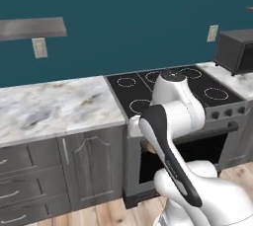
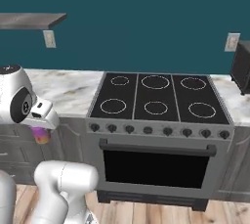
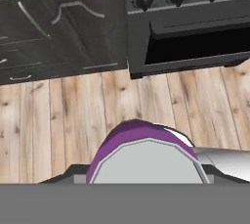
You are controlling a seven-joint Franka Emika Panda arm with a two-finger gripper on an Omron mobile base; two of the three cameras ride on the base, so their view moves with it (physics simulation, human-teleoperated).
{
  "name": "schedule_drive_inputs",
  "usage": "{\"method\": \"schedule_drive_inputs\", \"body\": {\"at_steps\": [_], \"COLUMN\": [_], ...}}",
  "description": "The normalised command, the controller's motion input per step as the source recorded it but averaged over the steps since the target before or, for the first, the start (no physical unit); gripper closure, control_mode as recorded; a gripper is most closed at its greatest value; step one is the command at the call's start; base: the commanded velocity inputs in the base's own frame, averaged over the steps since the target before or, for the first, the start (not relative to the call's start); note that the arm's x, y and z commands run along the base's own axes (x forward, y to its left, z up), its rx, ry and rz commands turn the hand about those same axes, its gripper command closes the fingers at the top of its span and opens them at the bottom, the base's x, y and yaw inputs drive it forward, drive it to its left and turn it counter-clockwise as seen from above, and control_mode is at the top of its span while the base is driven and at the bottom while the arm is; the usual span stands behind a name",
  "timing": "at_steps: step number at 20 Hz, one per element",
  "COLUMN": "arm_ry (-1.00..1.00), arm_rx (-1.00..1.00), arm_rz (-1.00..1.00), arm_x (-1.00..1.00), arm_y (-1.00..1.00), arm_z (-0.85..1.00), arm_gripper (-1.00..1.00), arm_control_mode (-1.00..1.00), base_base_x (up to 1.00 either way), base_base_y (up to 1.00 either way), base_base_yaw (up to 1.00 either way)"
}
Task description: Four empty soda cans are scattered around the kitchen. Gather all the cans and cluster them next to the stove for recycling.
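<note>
Hand view: one purple soda can with a flat silver top sat at 6 o'clock, right up against the camera.
Gripper: clamped on the soda can, which hung over the plank floor.
Stove: one, black glass top, six ring burners, a row of round knobs, at 12 o'clock.
Counter: grey-veined marble over dark cabinets.
Wall: flat teal.

Purple can with its dull silver metal top, over my pale planked wood floor; veined marble counter.
</note>
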Motion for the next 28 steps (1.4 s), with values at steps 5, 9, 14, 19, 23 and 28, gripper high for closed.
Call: {"method": "schedule_drive_inputs", "body": {"at_steps": [5, 9, 14, 19, 23, 28], "arm_ry": [0.0, 0.0, 0.0, 0.04, 0.06, 0.1], "arm_rx": [0.0, 0.0, 0.0, 0.0, 0.04, 0.0], "arm_rz": [0.0, 0.0, 0.0, 0.01, 0.0, 0.0], "arm_x": [0.0, 0.0, 0.0, 0.6, 1.0, 1.0], "arm_y": [0.0, 0.0, 0.0, 0.03, -0.03, -0.02], "arm_z": [0.0, 0.0, 0.0, 0.0, 0.0, -0.16], "arm_gripper": [1.0, 1.0, 1.0, 1.0, 1.0, 1.0], "arm_control_mode": [1.0, 1.0, 1.0, -1.0, -1.0, -1.0], "base_base_x": [0.39, 0.88, 0.93, 0.4, 0.0, 0.0], "base_base_y": [0.47, 0.12, -0.05, 0.03, 0.0, 0.0], "base_base_yaw": [0.09, 0.03, 0.06, 0.02, 0.0, 0.0]}}
